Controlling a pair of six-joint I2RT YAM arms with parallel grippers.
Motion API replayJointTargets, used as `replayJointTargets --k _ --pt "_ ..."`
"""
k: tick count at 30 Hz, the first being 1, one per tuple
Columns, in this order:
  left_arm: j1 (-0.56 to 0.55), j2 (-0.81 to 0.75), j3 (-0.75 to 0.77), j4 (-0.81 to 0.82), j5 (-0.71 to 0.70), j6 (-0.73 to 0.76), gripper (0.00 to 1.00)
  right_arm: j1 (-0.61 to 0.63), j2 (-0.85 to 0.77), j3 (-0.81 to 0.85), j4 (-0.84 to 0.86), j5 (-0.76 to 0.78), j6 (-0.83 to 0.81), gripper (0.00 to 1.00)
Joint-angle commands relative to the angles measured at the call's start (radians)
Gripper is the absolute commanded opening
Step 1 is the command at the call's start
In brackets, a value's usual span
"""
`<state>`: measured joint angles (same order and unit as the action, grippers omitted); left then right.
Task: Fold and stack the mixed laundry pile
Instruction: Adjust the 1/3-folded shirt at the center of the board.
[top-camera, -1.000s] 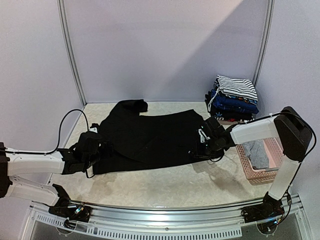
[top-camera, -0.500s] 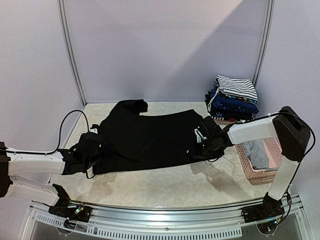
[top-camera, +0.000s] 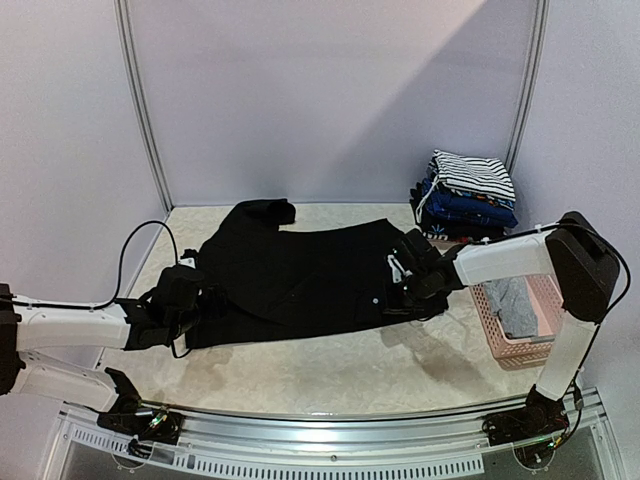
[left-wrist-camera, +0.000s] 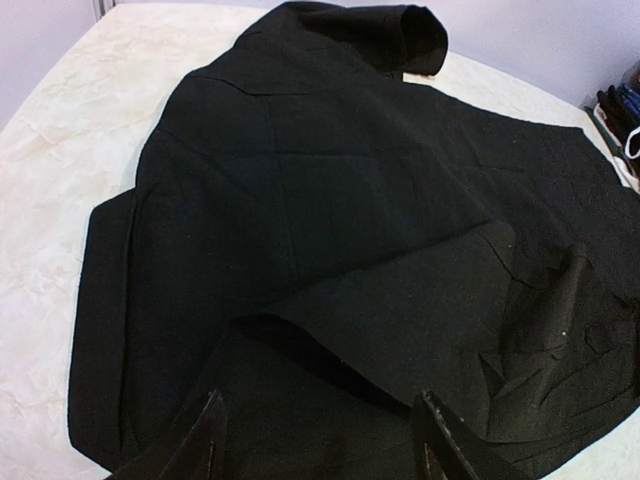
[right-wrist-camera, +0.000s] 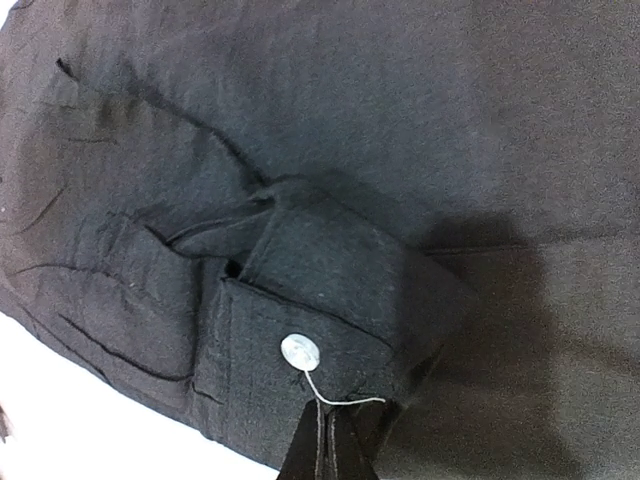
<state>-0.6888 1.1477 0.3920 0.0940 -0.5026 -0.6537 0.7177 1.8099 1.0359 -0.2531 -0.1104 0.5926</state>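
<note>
A large black garment (top-camera: 300, 270) lies spread flat on the table, one sleeve bunched at the back left. My left gripper (top-camera: 203, 300) hovers low over its left edge, open, with black cloth (left-wrist-camera: 350, 200) below the two fingers and nothing between them (left-wrist-camera: 320, 425). My right gripper (top-camera: 393, 290) is at the garment's right edge, shut on the folded cuff (right-wrist-camera: 330, 290) just below a white button (right-wrist-camera: 300, 351) with a loose thread. A striped garment (top-camera: 472, 175) tops a folded stack at the back right. A grey garment (top-camera: 515, 305) lies in the basket.
A pink lattice basket (top-camera: 505, 350) stands at the right edge of the table, beside my right arm. The folded stack (top-camera: 465, 210) sits against the back wall behind it. A black cable (top-camera: 135, 240) loops over the left arm. Bare marble tabletop (top-camera: 330, 365) runs along the front.
My right gripper has closed from half open to shut on the cuff and edged slightly left. The left arm and garment body have stayed put.
</note>
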Motion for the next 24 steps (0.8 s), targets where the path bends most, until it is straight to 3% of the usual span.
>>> replayJointTargets --k 1,13,24 --pt "0.008 -0.007 -0.018 0.015 -0.012 0.023 0.64 0.005 -0.039 0.036 -0.095 0.103 -0.040 0.00" --pt "0.008 -0.027 -0.026 0.002 -0.046 0.041 0.64 -0.026 -0.106 0.068 -0.271 0.317 -0.103 0.00" --pt "0.009 -0.007 -0.024 0.010 -0.053 0.045 0.64 -0.049 0.006 0.117 -0.306 0.392 -0.123 0.00"
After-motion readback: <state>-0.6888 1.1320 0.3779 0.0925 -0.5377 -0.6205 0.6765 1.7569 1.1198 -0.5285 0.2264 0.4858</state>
